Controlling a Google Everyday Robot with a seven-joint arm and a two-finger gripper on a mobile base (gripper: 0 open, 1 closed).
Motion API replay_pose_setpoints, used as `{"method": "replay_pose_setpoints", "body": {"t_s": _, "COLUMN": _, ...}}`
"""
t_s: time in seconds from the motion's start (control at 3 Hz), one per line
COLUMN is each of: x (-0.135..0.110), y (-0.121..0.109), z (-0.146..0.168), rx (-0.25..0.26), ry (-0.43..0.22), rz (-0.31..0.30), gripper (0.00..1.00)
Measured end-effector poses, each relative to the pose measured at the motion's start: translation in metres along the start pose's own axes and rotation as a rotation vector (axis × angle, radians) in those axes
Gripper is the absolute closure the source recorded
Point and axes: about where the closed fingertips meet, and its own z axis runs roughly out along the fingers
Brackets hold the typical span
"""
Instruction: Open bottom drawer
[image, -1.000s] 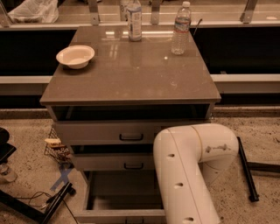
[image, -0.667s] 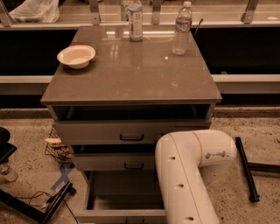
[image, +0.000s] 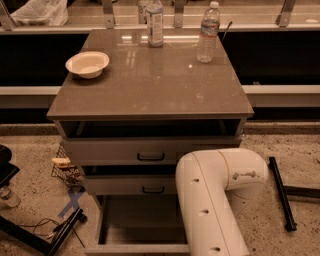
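The bottom drawer (image: 136, 248) is pulled far out of the cabinet, and its empty inside (image: 140, 220) shows from above. Its front runs along the frame's lower edge, and its handle is not visible. The middle drawer (image: 130, 185) with its small black handle (image: 153, 190) is slightly out. The top drawer (image: 120, 150) with its black handle (image: 151, 157) is also out a little. My white arm (image: 215, 195) reaches down in front of the cabinet's right side. My gripper is out of view, below the frame past the arm.
On the cabinet top (image: 150, 80) stand a white bowl (image: 87, 64), a labelled bottle (image: 155, 22) and a clear water bottle (image: 208, 32). A small wire basket (image: 64, 169) and black stand legs (image: 45, 235) are on the floor at left. A black bar (image: 281, 192) lies at right.
My white arm has sunk slightly. The bottom drawer has come out a little further; the other drawers stand as before.
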Motion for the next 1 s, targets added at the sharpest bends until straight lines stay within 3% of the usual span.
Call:
{"method": "replay_pose_setpoints", "body": {"t_s": 0.33, "x": 0.0, "y": 0.005, "z": -0.001, "rx": -0.011, "ry": 0.002, "rz": 0.006, "gripper": 1.0}}
{"method": "replay_pose_setpoints", "body": {"t_s": 0.67, "x": 0.004, "y": 0.074, "z": -0.014, "rx": -0.147, "ry": 0.023, "rz": 0.081, "gripper": 1.0}}
{"method": "replay_pose_setpoints", "body": {"t_s": 1.0, "x": 0.002, "y": 0.071, "z": -0.013, "rx": -0.147, "ry": 0.023, "rz": 0.081, "gripper": 1.0}}
